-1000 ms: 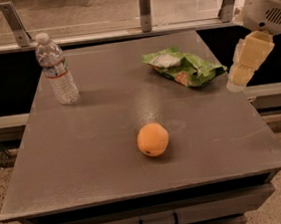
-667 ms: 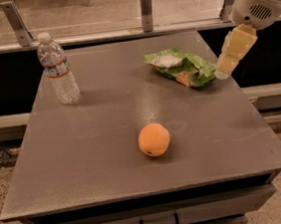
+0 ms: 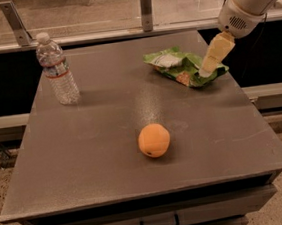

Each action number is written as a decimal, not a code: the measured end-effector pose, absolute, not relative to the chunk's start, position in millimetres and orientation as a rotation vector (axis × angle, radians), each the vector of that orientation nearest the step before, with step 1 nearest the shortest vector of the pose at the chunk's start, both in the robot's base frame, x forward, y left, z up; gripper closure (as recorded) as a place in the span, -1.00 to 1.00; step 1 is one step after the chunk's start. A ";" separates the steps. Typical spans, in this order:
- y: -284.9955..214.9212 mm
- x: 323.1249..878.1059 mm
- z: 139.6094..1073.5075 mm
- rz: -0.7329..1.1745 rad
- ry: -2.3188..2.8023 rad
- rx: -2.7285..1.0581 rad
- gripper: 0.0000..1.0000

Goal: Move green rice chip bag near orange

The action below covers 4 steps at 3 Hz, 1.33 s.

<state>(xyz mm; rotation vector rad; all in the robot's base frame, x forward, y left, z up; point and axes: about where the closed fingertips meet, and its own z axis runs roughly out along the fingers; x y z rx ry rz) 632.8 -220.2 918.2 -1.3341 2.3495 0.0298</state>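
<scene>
The green rice chip bag [image 3: 181, 66] lies crumpled and flat at the back right of the grey table [image 3: 103, 138], white label patch up. The orange [image 3: 154, 140] sits near the table's middle front, well apart from the bag. My gripper [image 3: 206, 70] hangs from the white arm at the upper right and reaches down over the bag's right end, its pale yellow tip at or just above the foil. It holds nothing that I can see.
A clear plastic water bottle [image 3: 56, 69] stands upright at the back left of the table. A metal rail with posts [image 3: 146, 8] runs behind the table. A drawer handle [image 3: 159, 224] shows below the front edge.
The gripper has moved left and down, from beyond the table's right edge to over the right end of the green bag. The bag, orange and bottle have not moved.
</scene>
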 end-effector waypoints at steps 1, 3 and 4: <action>-220.8 651.4 885.3 0.082 2.401 -1.283 -1.00; -212.7 658.5 853.4 0.148 2.457 -1.269 -1.00; -208.7 656.0 848.6 0.174 2.485 -1.277 -0.67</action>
